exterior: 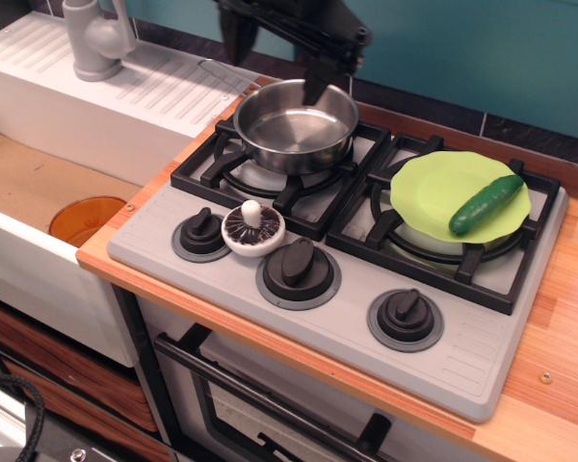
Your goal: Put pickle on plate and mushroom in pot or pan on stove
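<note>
The dark green pickle (486, 204) lies on the right part of the lime-green plate (433, 188), which rests on the right burner of the grey stove (462, 361). Gills up, the mushroom (253, 228) sits on the stove's front panel between two black knobs. On the left burner stands the steel pan (296, 123), with nothing in it. My black gripper (275, 63) hangs open above the pan's back rim. One fingertip (316, 87) is just over the rim and the other is off to the left. Nothing is between the fingers.
An orange round disc (87, 219) lies in the sink at left. A grey faucet (96, 38) stands on the white drainboard behind it. Three black knobs (299, 269) line the stove front. Wooden counter (564, 318) runs along the right, and a teal wall rises behind.
</note>
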Robot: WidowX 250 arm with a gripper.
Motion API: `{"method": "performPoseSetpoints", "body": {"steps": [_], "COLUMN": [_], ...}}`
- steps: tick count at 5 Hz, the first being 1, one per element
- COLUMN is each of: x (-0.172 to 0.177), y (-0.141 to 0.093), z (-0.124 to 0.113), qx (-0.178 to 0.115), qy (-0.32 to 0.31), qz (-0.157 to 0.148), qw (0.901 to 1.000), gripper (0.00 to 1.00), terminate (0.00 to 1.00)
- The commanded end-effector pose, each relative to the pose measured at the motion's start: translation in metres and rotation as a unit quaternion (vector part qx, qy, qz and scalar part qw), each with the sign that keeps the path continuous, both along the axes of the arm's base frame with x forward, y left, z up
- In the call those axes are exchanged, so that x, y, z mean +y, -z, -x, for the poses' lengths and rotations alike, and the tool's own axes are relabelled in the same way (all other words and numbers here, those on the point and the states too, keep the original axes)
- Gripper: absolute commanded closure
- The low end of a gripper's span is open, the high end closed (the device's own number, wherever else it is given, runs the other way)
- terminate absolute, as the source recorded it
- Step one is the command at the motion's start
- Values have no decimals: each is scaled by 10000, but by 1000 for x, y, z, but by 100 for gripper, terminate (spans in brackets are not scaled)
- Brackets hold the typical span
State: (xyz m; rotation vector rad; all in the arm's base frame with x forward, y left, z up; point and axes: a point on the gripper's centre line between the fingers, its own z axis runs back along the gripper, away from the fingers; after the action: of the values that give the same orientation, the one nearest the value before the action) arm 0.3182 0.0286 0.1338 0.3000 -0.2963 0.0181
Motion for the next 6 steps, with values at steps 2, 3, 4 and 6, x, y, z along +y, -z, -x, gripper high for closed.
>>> {"method": "performPoseSetpoints", "body": {"steps": [2,3,4,6], "x": [0,0,1,2], "y": [23,37,47,71], "z": [13,21,32,44], "qx": [-247,-303,-401,-605], "qy": [-231,-311,-359,-414], "qz": [248,367,462,541], "qw": [9991,9984,9975,9958], "gripper": [0,0,0,0], "terminate": [0,0,0,0]}}
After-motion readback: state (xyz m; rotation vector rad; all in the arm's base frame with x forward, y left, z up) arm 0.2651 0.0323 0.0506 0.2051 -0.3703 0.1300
